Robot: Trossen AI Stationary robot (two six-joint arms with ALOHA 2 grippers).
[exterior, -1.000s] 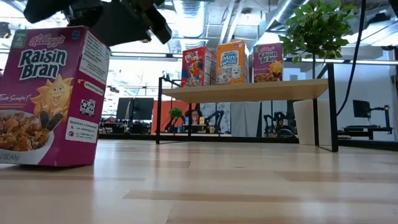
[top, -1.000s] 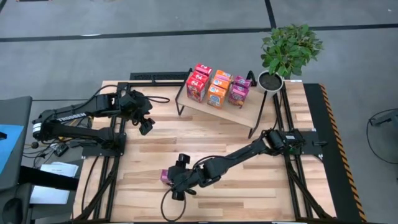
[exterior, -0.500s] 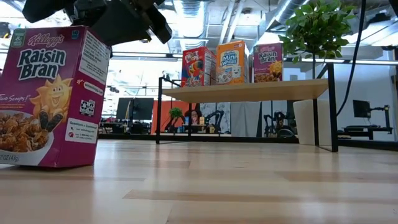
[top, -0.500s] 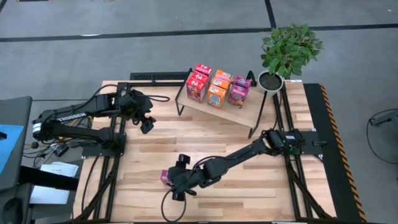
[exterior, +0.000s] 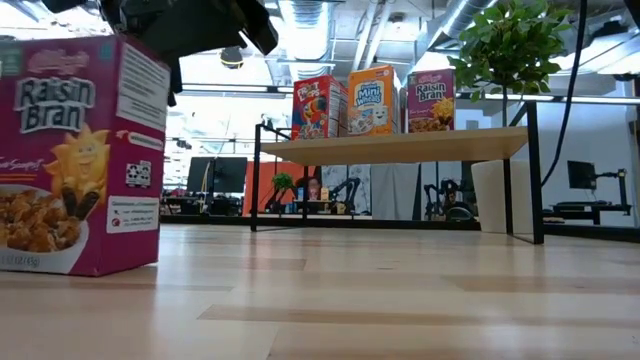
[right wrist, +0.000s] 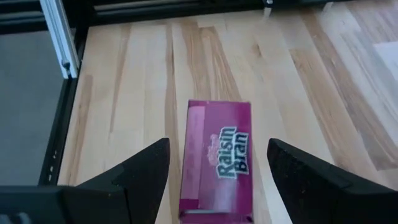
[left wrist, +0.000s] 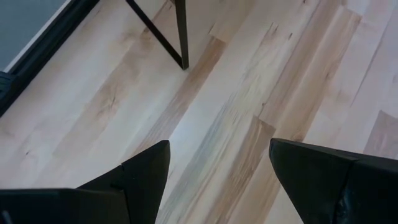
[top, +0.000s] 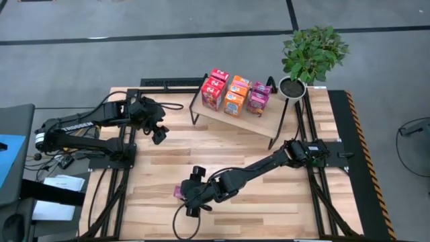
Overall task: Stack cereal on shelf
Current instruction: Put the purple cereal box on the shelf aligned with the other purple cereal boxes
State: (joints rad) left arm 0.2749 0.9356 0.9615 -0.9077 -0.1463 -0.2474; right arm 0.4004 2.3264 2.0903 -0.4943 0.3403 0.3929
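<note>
Wooden tabletop [top: 275, 187] carries shelf [top: 252, 121] at far edge, potted plant [top: 312, 54] beside it. Six cereal boxes [top: 235, 94] stand on shelf in red, orange, magenta pairs. Right tool [top: 188, 195], fingers wide apart, hovers directly over magenta Raisin Bran box [right wrist: 217, 158] standing upright near front tabletop edge; box between fingers, not gripped. Left tool [top: 158, 134], fingers spread wide, empty, hangs above bare tabletop near shelf leg [left wrist: 180, 34].

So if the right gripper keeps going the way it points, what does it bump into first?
Most likely the purple cereal box. The right gripper is open, pointing down at the box standing on the table, with its fingers on either side of the top. How far above it is, I cannot tell.
</note>
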